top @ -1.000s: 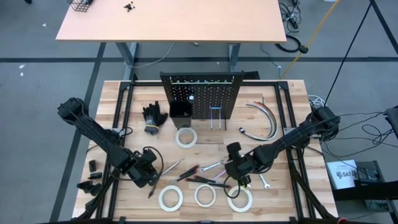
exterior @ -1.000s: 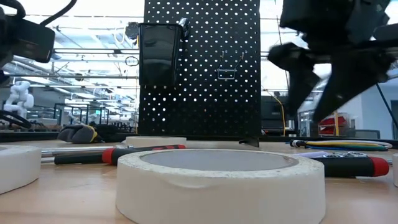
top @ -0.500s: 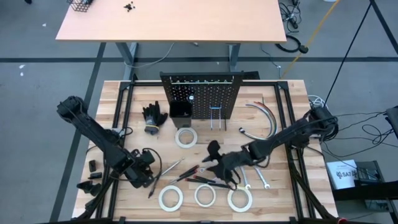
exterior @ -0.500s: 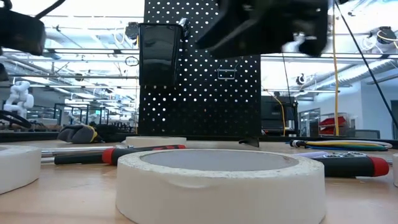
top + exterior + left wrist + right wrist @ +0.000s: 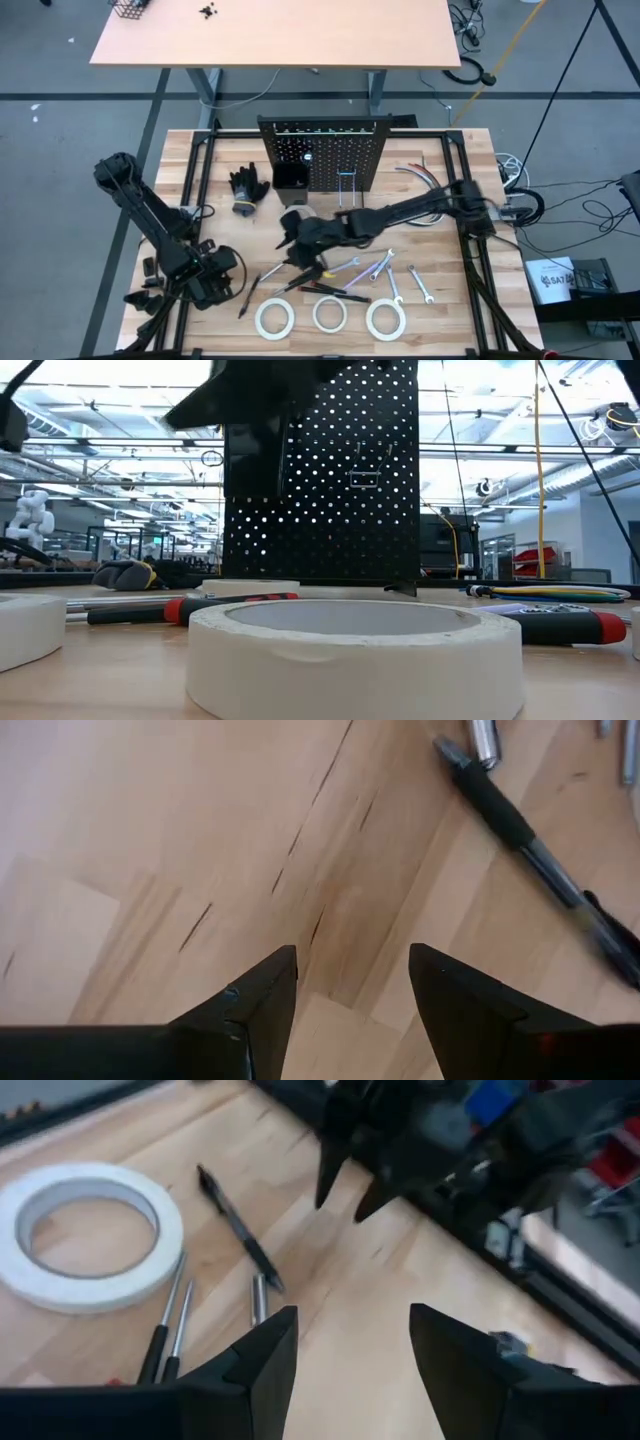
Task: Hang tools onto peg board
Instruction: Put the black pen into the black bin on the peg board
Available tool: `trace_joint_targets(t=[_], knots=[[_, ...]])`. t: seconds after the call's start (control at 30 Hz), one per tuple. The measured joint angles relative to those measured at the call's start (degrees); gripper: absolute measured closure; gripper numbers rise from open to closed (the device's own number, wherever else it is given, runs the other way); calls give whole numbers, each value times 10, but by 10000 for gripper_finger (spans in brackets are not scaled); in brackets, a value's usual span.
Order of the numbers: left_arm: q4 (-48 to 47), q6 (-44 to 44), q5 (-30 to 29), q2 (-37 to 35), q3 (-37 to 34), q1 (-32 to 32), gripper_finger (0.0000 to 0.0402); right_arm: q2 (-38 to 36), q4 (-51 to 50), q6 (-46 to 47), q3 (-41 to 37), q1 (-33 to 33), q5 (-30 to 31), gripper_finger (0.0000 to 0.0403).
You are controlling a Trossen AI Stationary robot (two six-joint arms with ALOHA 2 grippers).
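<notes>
- Swinging across the bench since a second ago, the right gripper [image 5: 292,243] now hangs near the bench's middle, over the spot where a white tape ring lay in front of the upright black perforated peg board [image 5: 322,152]; before, it was over wrenches behind the rightmost of the front tape rings.
- Its fingers [image 5: 262,1360] stand spread with nothing between them; beyond them its wrist view shows a white tape ring [image 5: 88,1232] and a thin black pen-like tool [image 5: 240,1242] on the wood.
- Left gripper [image 5: 222,278] has drawn back slightly toward the front left corner; its fingers [image 5: 255,1005] are spread and empty above bare planks.
- Three white tape rings [image 5: 329,314] lie in a row along the front edge.
- Red-and-black-handled screwdrivers [image 5: 325,290] and small silver wrenches [image 5: 385,272] lie flat between that row and the board.
- Black gloves [image 5: 248,189] rest left of the board.
</notes>
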Motion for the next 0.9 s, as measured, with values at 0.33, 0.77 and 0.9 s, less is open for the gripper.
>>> trace_joint_targets(t=[0.33, 0.77, 0.9], knots=[[122, 59, -27, 36, 0, -16, 205, 71, -48, 23, 99, -3, -2, 216], [260, 89, 8, 109, 0, -28, 205, 74, -85, 75, 100, -2, -2, 216], [271, 90, 2, 130, 2, -28, 205, 74, -100, 90, 100, -2, -2, 216]])
